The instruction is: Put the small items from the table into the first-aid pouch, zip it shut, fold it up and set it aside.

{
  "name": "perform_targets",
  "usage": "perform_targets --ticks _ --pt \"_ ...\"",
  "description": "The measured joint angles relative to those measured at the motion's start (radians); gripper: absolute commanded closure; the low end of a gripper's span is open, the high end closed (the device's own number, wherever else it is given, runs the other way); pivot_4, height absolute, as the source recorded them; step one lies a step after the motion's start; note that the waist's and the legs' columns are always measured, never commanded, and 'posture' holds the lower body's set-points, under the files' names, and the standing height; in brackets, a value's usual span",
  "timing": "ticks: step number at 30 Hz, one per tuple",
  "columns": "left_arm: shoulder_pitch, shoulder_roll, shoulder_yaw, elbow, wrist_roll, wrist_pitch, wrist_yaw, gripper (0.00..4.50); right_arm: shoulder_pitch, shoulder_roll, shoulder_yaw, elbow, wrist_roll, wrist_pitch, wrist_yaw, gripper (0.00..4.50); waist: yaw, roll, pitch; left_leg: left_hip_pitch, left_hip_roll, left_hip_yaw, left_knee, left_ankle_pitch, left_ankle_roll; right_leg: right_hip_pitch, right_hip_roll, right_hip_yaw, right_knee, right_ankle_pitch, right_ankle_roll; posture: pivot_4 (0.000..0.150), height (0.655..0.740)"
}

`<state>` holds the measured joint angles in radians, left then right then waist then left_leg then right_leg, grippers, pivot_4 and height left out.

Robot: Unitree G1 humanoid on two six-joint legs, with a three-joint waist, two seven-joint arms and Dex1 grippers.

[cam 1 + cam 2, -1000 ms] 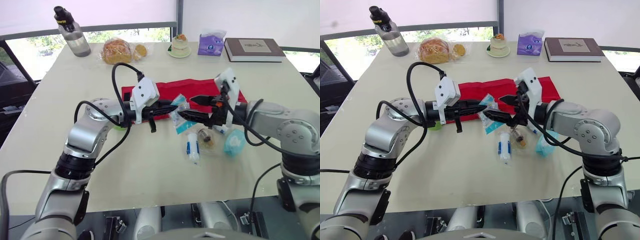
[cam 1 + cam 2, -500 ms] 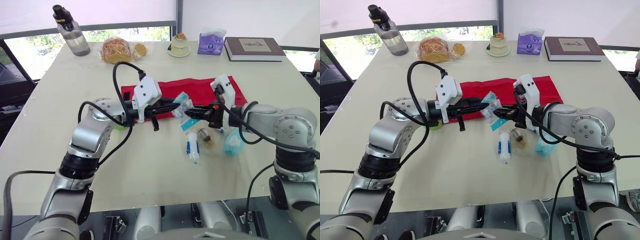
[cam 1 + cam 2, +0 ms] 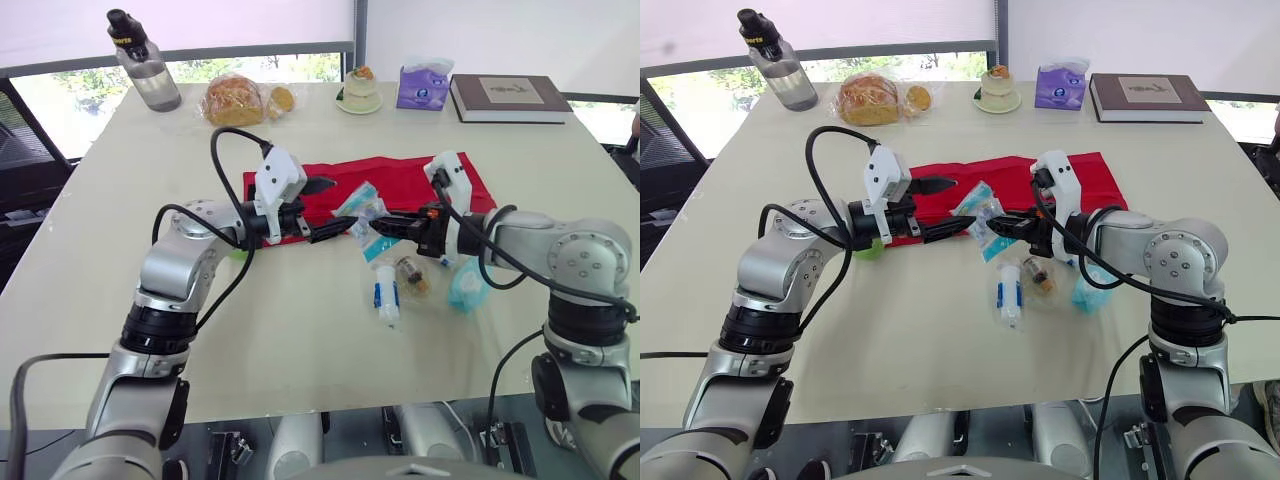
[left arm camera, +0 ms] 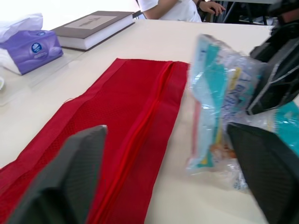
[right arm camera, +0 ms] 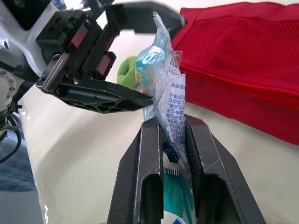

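The red first-aid pouch (image 3: pixel 405 180) lies flat and unfolded on the table's middle. My right gripper (image 3: pixel 388 225) is shut on a clear packet (image 3: pixel 362 207) with teal contents, holding it upright above the table just in front of the pouch. The right wrist view shows the packet (image 5: pixel 168 88) pinched between the fingers (image 5: pixel 150 154). My left gripper (image 3: pixel 328 208) stands open just left of the packet, with nothing in it. A white and blue tube (image 3: pixel 385 295), a small brown vial (image 3: pixel 410 272) and a teal packet (image 3: pixel 467 285) lie on the table below the right gripper.
Along the far edge stand a water bottle (image 3: pixel 145 65), bagged bread (image 3: pixel 235 100), a small cake (image 3: pixel 358 92), a tissue pack (image 3: pixel 420 88) and a book (image 3: pixel 508 97). A green object (image 3: pixel 238 253) sits under my left forearm. A person (image 4: pixel 177 7) sits beyond the table.
My right gripper shut on the clear packet. My left gripper then opened, let the packet go and drew back a little to the left.
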<state>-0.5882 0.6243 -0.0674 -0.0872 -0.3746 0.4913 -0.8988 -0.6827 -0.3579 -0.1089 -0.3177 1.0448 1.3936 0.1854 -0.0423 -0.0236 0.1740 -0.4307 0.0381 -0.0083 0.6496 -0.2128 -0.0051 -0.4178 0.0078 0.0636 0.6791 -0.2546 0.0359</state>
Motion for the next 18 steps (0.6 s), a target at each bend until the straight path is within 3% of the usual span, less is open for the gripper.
perform_targets --ticks 5,18 --pt "0.0 0.101 0.021 0.237 0.146 -0.138 0.019 0.02 0.112 -0.006 -0.059 -0.072 0.0 -0.012 -0.036 4.41 0.001 0.0 0.0 0.0 0.0 0.0 -0.001 0.0 0.0 0.0 0.0 0.0 0.0 0.0 0.0 0.15 0.74" --pt "-0.091 0.099 -0.037 0.586 0.339 -0.349 0.025 0.02 0.22 0.058 -0.105 -0.137 0.007 -0.028 -0.159 4.41 0.003 0.0 0.0 -0.001 0.0 0.0 0.0 0.0 0.0 0.0 -0.001 -0.001 0.0 0.0 0.0 0.15 0.74"
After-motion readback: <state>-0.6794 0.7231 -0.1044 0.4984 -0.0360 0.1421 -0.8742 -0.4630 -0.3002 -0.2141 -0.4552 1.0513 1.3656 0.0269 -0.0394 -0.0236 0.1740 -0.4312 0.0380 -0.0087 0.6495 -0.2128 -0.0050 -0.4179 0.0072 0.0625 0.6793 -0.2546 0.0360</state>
